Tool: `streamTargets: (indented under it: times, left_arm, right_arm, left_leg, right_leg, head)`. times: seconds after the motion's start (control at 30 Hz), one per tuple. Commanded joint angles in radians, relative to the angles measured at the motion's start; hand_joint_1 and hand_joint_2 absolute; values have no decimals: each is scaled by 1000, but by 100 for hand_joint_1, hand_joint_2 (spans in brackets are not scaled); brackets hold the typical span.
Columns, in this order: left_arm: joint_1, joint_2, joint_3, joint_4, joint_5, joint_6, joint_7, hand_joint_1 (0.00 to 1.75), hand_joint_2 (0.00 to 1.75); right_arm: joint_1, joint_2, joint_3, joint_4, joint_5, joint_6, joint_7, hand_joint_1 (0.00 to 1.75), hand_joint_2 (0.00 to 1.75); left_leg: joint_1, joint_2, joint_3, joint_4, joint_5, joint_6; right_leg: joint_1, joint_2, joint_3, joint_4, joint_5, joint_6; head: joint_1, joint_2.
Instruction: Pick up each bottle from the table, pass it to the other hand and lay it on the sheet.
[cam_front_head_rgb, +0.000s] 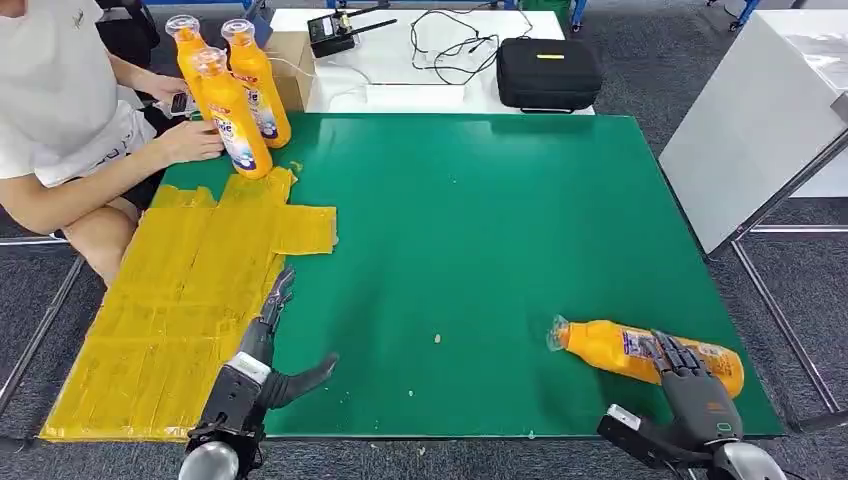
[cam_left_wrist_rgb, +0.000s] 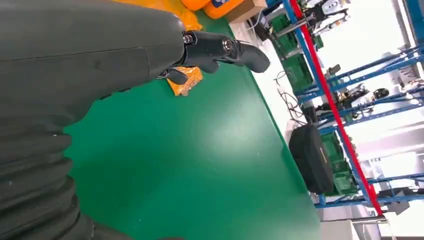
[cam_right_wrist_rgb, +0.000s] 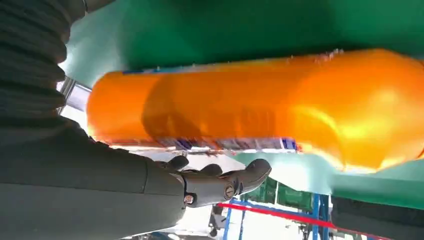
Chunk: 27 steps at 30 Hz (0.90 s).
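Orange bottle (cam_front_head_rgb: 645, 352) lying on its side near the green table's (cam_front_head_rgb: 500, 230) front right corner, right hand (cam_front_head_rgb: 690, 385) resting over its middle.
The hand's fingers drape the bottle's top; whether they grip it I cannot tell. The left hand (cam_front_head_rgb: 275, 360) hovers empty, fingers spread, at the yellow sheet's (cam_front_head_rgb: 170, 310) edge. Three upright bottles (cam_front_head_rgb: 235, 95) stand at the sheet's far end, a person's hand (cam_front_head_rgb: 190, 140) touching one.

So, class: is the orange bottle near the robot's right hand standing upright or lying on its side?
Lying on its side. The orange bottle rests lengthwise on the green table, cap end pointing toward the yellow sheet, with the right hand over it.
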Motion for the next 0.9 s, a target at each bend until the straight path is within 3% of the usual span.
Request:
streamTargets:
  times: [0.03,0.37,0.53,0.73,0.9]
  left_arm:
    - [-22,-7,16,54,0,-6,2,0,175]
    - [-22,-8,15,54,-2,-7,5,0,175]
    - [-27,-14,14,64,-5,-14,15,0,175]
    - [-30,-11,16,74,-2,-20,19,0,175]
    - [-41,-9,5,91,4,-28,19,0,175]
  right_arm:
    - [-21,51,-32,59,48,-46,18,0,175]
    - [-32,53,-39,73,90,-59,49,0,175]
    - [-56,36,-71,149,190,-19,137,0,175]
    - [-93,22,-123,219,182,-12,126,0,175]
    - [-162,54,-132,337,198,-80,100,0,175]
  left_leg:
    - [1,2,4,-1,-2,-2]
    - [1,2,3,-1,-2,-2]
    - [1,1,2,-1,-1,-1]
    - [1,2,4,0,-2,-2]
    - [1,2,3,-1,-1,-2]
  right_leg:
    - [1,0,5,-2,-1,-1]
    - [1,1,4,-2,-1,-1]
    - [1,0,3,-2,0,-1]
    - [2,0,6,-3,-1,-1]
    - [2,1,4,-3,0,-1]
  head:
    - [0,0]
    - [0,0]
    - [0,0]
    - [0,0]
    - [0,0]
